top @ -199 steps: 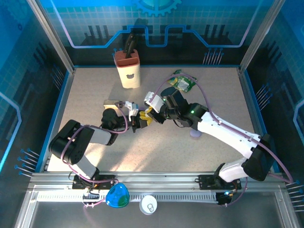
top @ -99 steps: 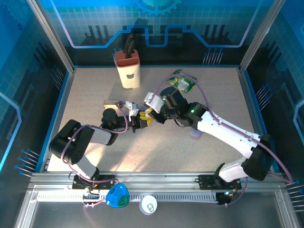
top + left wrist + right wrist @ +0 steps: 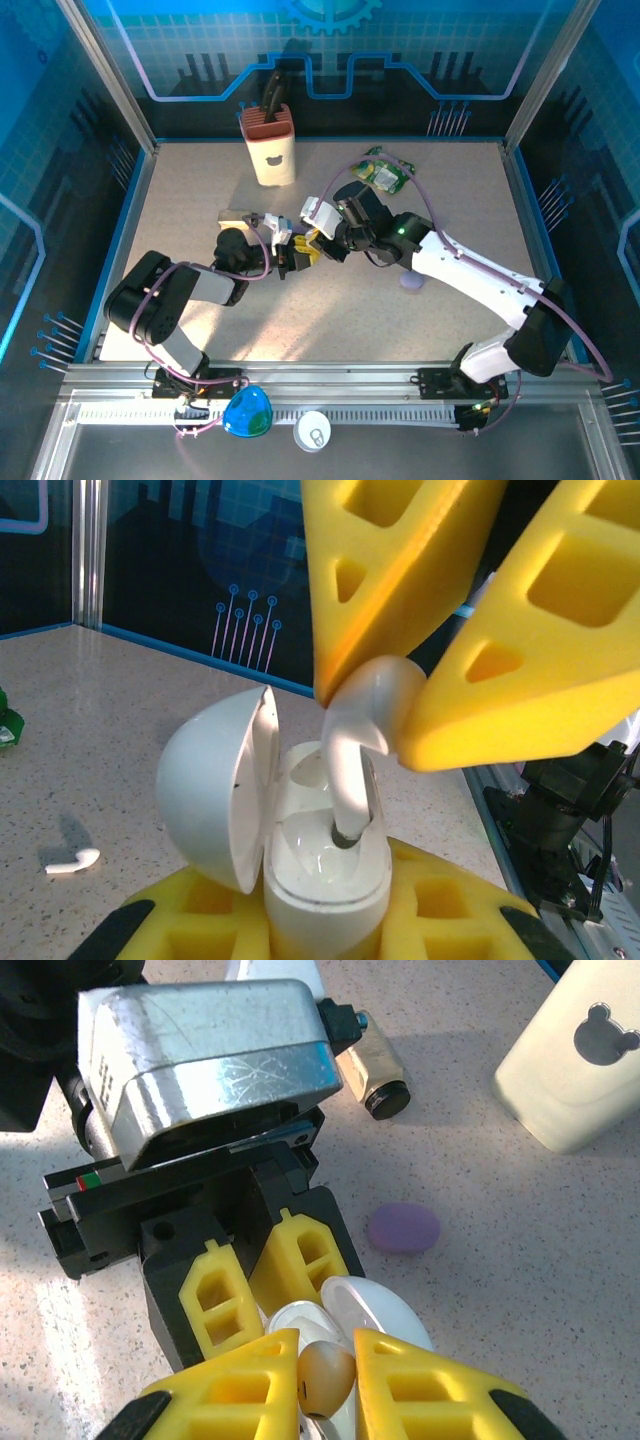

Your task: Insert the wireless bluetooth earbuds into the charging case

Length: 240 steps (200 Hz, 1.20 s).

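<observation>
1. Table [image 3: 420,330]: from the top camera I read a speckled work surface. The left arm [image 3: 170,300] and right arm [image 3: 480,280] meet near its middle.
2. Cream holder [image 3: 270,148]: upright at the far side, with a bear mark on its face. A green packet [image 3: 385,175] lies to its right, well apart.
3. Left gripper [image 3: 325,920]: yellow fingers clamped on the body of the charging case [image 3: 320,880]. The case stands upright between them, and its lid [image 3: 210,790] is swung open to the left in the left wrist view.
4. Right gripper [image 3: 325,1375]: I see it directly above the case, fingers closed on the head of one earbud [image 3: 350,770].
5. Purple pebble [image 3: 404,1228]: lying on the table near both grippers, touching neither.
6. Held earbud: white, with the stem pointing down – its tip sits inside the case rim, in the well on the side away from the lid. The head is above the rim, between the yellow pads.
7. Second earbud [image 3: 72,860]: white, lying loose on the table to the left of the case – well apart from it.
</observation>
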Motion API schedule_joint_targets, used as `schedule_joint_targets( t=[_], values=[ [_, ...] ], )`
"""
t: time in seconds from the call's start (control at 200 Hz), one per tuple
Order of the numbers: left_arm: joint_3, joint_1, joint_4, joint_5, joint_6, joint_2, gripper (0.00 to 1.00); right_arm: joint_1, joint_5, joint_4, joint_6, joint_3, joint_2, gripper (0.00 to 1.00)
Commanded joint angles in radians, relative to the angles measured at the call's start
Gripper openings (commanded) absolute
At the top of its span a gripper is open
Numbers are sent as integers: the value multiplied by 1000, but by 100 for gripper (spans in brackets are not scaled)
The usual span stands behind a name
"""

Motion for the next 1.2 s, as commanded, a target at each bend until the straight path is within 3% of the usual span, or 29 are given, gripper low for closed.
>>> schedule_joint_targets(
  t=[0.0,0.91,1.196],
  values=[
    [25,11,35,26,-5,4,12,16,17,-61,-31,39,16,19],
    [36,11,34,30,-8,13,12,14,107,-118,-106,104,38,19],
    [39,11,34,33,-11,18,12,14,62,-134,-101,109,30,19]
  ],
)
